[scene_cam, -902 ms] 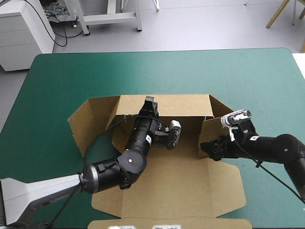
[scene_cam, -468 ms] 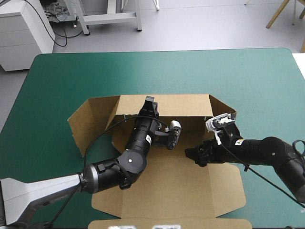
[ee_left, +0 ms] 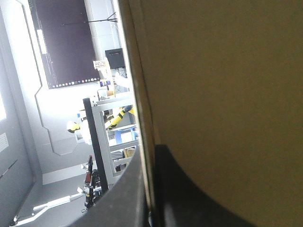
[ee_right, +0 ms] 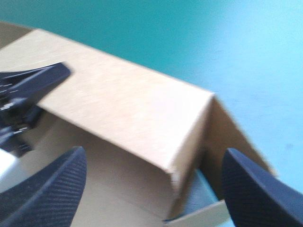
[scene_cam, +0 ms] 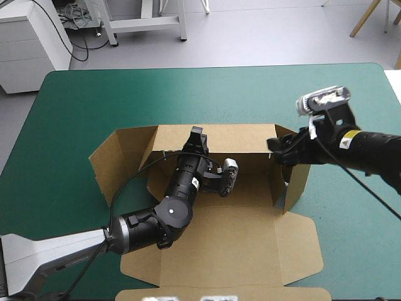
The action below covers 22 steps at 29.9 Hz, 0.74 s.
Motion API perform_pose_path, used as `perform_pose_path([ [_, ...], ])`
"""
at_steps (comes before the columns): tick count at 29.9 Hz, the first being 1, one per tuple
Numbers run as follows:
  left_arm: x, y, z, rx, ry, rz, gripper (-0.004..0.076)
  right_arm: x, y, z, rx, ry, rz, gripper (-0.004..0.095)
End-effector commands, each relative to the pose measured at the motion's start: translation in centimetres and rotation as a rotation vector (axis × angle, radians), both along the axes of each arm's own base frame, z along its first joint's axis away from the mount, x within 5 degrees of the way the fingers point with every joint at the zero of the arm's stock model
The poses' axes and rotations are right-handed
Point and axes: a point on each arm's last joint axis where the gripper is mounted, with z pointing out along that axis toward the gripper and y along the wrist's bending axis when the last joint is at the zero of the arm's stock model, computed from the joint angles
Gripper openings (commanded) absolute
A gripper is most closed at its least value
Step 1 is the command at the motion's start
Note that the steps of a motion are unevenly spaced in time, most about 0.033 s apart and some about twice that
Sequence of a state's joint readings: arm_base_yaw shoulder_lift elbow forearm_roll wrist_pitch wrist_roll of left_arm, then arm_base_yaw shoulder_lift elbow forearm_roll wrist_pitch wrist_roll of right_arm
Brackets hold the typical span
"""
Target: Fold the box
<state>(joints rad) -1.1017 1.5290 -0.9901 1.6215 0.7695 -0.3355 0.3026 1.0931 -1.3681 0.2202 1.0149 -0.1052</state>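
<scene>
The brown box (scene_cam: 232,241) lies in the middle of the table with its back wall (scene_cam: 219,138) raised and its front panels flat. My left gripper (scene_cam: 197,135) is shut on the back wall's top edge; in the left wrist view the board (ee_left: 222,85) runs between its black fingers (ee_left: 189,189). My right gripper (scene_cam: 276,149) hovers open above the back right corner, where the right side wall (scene_cam: 293,179) stands. In the right wrist view that corner (ee_right: 189,118) lies between the spread fingers (ee_right: 52,189), with the left gripper (ee_right: 28,85) farther off.
The box's left flap (scene_cam: 106,166) leans outward toward the table's left edge. Teal-green cover (scene_cam: 207,94) stretches from the back wall to the table's far edge and shows at the right of the box (scene_cam: 351,213).
My right gripper has risen from low inside the box's right side and swung back to the back right corner. The right side wall now stands upright. The left arm has not moved.
</scene>
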Motion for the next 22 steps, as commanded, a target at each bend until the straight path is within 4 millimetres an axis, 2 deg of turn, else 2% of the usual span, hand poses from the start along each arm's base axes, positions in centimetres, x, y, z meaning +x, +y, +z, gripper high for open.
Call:
perform_pose_path([
  [1,-0.1,0.6,2.0,-0.029,-0.067,0.019,-0.001,1.7,-1.3,2.3,-0.113,-0.08,-0.149,0.0713],
  [4,-0.1,0.6,2.0,-0.029,-0.067,0.019,-0.001,3.9,-1.3,2.3,-0.184,-0.063,-0.183,0.0713],
  [8,-0.1,0.6,2.0,-0.028,-0.069,0.022,-0.001,7.9,-1.1,0.8,-0.259,0.003,-0.244,0.0713],
  [12,-0.1,0.6,2.0,-0.028,-0.069,0.022,-0.001,11.9,-2.3,-1.4,-0.271,0.106,-0.3,0.0713],
  [15,-0.1,0.6,2.0,-0.028,-0.069,0.022,-0.001,14.0,-3.5,-3.0,-0.244,0.173,-0.301,0.0713],
  [18,-0.1,0.6,2.0,-0.028,-0.069,0.022,-0.001,15.2,-5.1,-4.8,-0.221,0.268,-0.291,0.0713],
  [22,-0.1,0.6,2.0,-0.028,-0.069,0.022,-0.001,15.6,-6.5,-6.0,-0.162,0.359,-0.261,0.0713],
])
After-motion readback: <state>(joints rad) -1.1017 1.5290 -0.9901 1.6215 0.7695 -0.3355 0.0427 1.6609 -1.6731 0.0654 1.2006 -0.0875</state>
